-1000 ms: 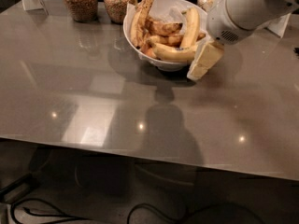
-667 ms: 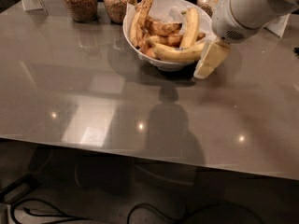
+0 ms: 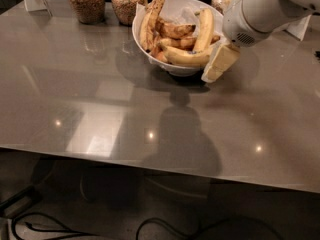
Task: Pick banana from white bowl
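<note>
In the camera view, the white bowl (image 3: 139,38) sits near the far edge of the table (image 3: 100,109), a bit right of the middle, next to two brown jars (image 3: 86,1). The banana (image 3: 186,58) lies across the front of the bowl. The gripper (image 3: 220,63) hangs well above the table at the bowl's right side, just beside the banana's right end. Whether it is spread or pressed together cannot be told. To do this well, it likely has to rise over the rim, close softly around the banana's middle, and lift straight up so the bowl does not tip.
</note>
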### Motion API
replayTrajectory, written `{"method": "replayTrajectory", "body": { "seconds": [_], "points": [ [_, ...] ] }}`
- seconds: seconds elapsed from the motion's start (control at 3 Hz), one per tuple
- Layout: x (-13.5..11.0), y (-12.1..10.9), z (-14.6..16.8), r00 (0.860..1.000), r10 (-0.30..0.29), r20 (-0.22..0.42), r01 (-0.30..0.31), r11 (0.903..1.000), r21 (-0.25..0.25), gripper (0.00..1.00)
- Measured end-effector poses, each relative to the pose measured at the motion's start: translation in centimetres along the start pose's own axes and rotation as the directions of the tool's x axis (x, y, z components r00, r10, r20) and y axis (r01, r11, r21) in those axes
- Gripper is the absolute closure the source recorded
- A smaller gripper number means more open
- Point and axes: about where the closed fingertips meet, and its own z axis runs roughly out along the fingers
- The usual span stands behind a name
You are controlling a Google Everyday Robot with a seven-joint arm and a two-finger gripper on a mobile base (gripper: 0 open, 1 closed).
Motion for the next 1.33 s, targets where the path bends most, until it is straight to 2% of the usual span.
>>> {"method": "replayTrajectory", "body": {
  "seconds": [0.33, 0.67, 1.0, 1.33],
  "points": [
    [0.6, -0.4, 2.0, 0.997, 0.067, 0.035, -0.067, 0.9976, -0.019, 0.02],
    [1.3, -0.1, 3.6, 0.992, 0.115, 0.045, -0.113, 0.9922, -0.053, 0.18],
    [2.1, 0.5, 4.7, 0.988, 0.149, 0.044, -0.145, 0.9858, -0.084, 0.30],
    [2.6, 0.8, 5.4, 0.985, 0.168, 0.043, -0.163, 0.9815, -0.101, 0.30]
  ]
}}
